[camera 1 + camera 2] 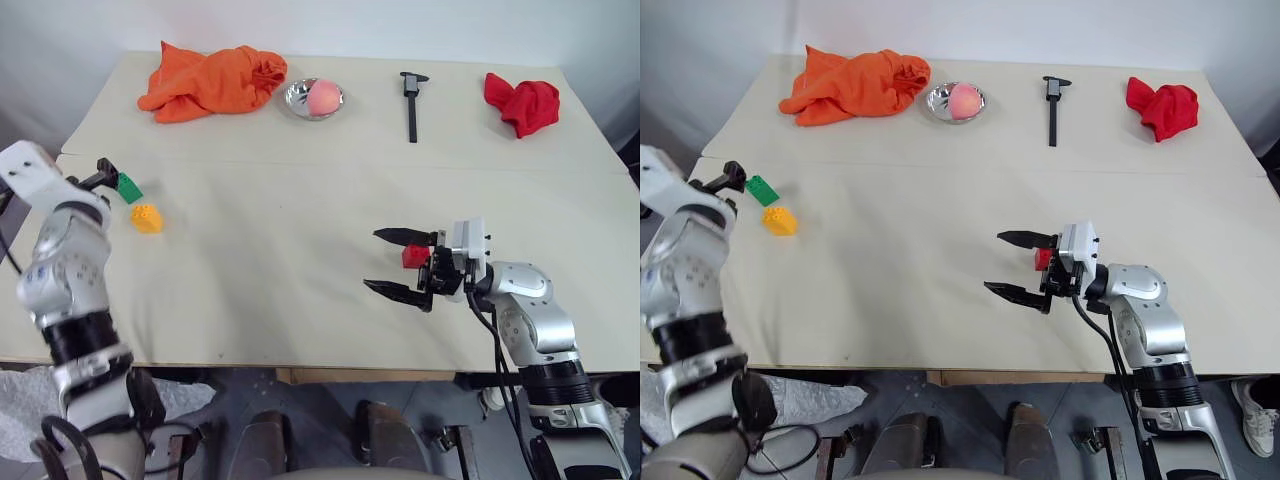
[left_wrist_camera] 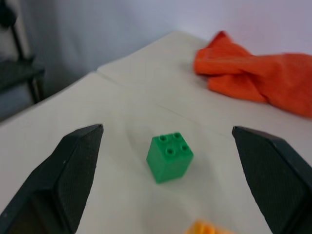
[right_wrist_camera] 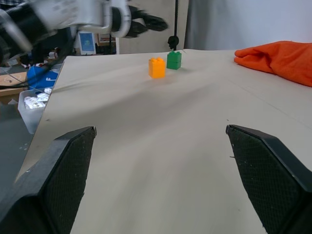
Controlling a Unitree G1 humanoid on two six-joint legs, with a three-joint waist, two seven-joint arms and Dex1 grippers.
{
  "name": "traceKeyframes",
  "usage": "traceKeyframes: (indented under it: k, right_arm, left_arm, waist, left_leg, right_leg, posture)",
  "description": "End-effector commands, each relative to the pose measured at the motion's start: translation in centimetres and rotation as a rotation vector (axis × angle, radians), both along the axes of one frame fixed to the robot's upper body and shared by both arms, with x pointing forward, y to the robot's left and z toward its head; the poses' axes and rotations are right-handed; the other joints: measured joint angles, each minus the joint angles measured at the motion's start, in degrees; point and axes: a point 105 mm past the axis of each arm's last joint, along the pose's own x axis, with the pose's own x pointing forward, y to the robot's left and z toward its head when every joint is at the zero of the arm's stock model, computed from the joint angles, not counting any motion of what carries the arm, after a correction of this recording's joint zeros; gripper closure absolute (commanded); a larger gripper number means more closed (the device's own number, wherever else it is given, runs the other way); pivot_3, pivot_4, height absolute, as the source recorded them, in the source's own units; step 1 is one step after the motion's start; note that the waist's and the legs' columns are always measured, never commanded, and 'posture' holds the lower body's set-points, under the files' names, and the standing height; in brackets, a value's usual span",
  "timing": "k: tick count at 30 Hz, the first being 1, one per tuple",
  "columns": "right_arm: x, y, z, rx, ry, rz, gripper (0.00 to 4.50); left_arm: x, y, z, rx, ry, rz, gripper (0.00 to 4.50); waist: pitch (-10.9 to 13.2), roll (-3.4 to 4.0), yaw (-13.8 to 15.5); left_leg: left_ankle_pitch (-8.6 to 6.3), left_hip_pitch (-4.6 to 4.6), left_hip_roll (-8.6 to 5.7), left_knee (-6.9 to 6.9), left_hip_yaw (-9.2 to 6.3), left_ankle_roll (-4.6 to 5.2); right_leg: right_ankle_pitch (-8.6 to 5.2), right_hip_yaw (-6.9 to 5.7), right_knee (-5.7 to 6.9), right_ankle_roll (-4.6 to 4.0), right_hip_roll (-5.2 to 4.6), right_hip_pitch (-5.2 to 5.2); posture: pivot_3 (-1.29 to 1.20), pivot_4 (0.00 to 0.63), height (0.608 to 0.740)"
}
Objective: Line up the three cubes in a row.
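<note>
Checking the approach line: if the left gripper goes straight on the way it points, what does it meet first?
Most likely the green cube: it sits centred between the left gripper's open jaws, ahead of it on the table. The orange cloth lies further on, off to one side. Depth is unclear.

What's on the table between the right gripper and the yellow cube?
Nothing. In the right wrist view, bare table runs from the open right gripper to the yellow cube, with the green cube beside it.
</note>
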Motion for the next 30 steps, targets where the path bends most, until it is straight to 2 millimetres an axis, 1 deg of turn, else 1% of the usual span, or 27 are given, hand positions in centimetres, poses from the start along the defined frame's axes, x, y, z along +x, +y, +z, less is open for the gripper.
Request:
traceKeyframes:
  k: [1,3,5,6,7,10,17,26,27,28,30]
  right_arm:
    - [-0.2,0.3,0.7,0.010,-0.030,0.011,0.03]
    - [-0.2,0.4,0.7,0.011,-0.029,0.012,0.03]
    - [-0.3,0.4,0.6,0.013,-0.027,0.011,0.03]
    - [-0.3,0.4,0.6,0.013,-0.026,0.010,0.03]
    - [-0.3,0.4,0.5,0.013,-0.025,0.010,0.03]
    - [-0.4,0.5,0.4,0.015,-0.023,0.008,0.03]
    - [-0.5,0.7,0.3,0.026,-0.018,0.004,0.03]
    - [-0.6,0.8,0.2,0.031,-0.016,0.001,0.03]
    - [-0.6,0.8,0.2,0.032,-0.016,0.000,0.00]
    - [-0.6,0.8,0.1,0.034,-0.015,-0.002,0.00]
    - [-0.6,0.8,-0.1,0.035,-0.012,-0.007,0.00]
  left_arm:
    - [1.0,0.9,0.4,-0.009,0.057,0.088,0.00]
    - [1.9,0.6,0.1,-0.010,0.105,0.084,0.00]
    - [2.8,0.2,-0.9,0.037,0.231,0.059,0.00]
    - [3.0,0.2,-1.4,0.048,0.280,0.064,0.00]
    - [3.0,0.4,-1.4,0.041,0.289,0.085,0.00]
    - [3.3,0.7,-1.1,0.038,0.285,0.118,0.00]
    - [4.6,-0.2,-0.9,-0.002,0.261,0.089,0.00]
    - [5.2,-0.5,-0.9,-0.012,0.258,0.084,0.00]
    - [5.2,-0.4,-0.9,-0.008,0.256,0.088,0.39]
    - [5.2,-0.4,-0.9,-0.004,0.253,0.085,0.54]
    - [5.2,-0.3,-0.9,0.009,0.251,0.083,1.17]
  waist:
    - [0.00,0.00,-0.14]
    - [0.00,0.00,-0.16]
    - [0.00,-0.01,-0.07]
    - [0.01,-0.01,-0.07]
    - [0.01,-0.02,-0.06]
    - [0.03,-0.05,-0.06]
    - [0.04,-0.08,-0.03]
    - [0.06,-0.10,-0.09]
    - [0.06,-0.10,-0.09]
    - [0.06,-0.10,-0.09]
    - [0.07,-0.12,-0.08]
  left_leg:
    - [0.00,0.01,0.00,0.00,0.03,0.00]
    - [0.00,0.03,0.00,-0.04,0.05,0.00]
    - [0.01,0.03,0.00,-0.03,0.06,-0.02]
    - [0.01,0.03,0.00,-0.03,0.06,-0.02]
    - [0.01,0.03,0.00,-0.02,0.07,-0.02]
    - [0.01,0.02,0.00,-0.02,0.07,-0.02]
    - [0.01,0.01,0.00,-0.02,0.07,-0.03]
    - [0.01,0.01,0.00,-0.02,0.09,-0.03]
    - [0.01,0.01,0.00,-0.02,0.09,-0.03]
    - [0.01,0.01,0.00,-0.02,0.09,-0.03]
    - [0.01,0.01,0.00,-0.02,0.09,-0.03]
  right_leg:
    - [0.00,0.00,-0.01,0.00,0.00,0.00]
    - [0.00,0.00,-0.03,0.00,0.00,-0.01]
    - [0.00,-0.01,-0.03,0.00,0.01,-0.01]
    - [0.00,-0.02,-0.02,0.00,0.01,-0.01]
    - [0.00,-0.02,-0.03,0.01,0.01,-0.01]
    - [0.00,-0.01,-0.03,0.01,0.01,-0.01]
    - [0.00,-0.01,-0.03,0.01,0.01,-0.02]
    - [0.00,-0.01,-0.02,0.01,0.01,-0.03]
    - [0.00,-0.01,-0.01,0.01,0.01,-0.03]
    - [0.00,-0.01,-0.01,0.01,0.01,-0.03]
    - [0.00,-0.01,-0.01,0.01,0.01,-0.03]
  posture:
    - [0.00,0.150,0.740]
    - [0.00,0.150,0.740]
    - [0.00,0.150,0.740]
    - [0.00,0.150,0.740]
    - [0.00,0.150,0.740]
    - [0.00,0.150,0.740]
    - [0.00,0.150,0.740]
    - [0.00,0.150,0.740]
    - [0.00,0.150,0.740]
    - [0.00,0.150,0.740]
    - [0.00,0.150,0.740]
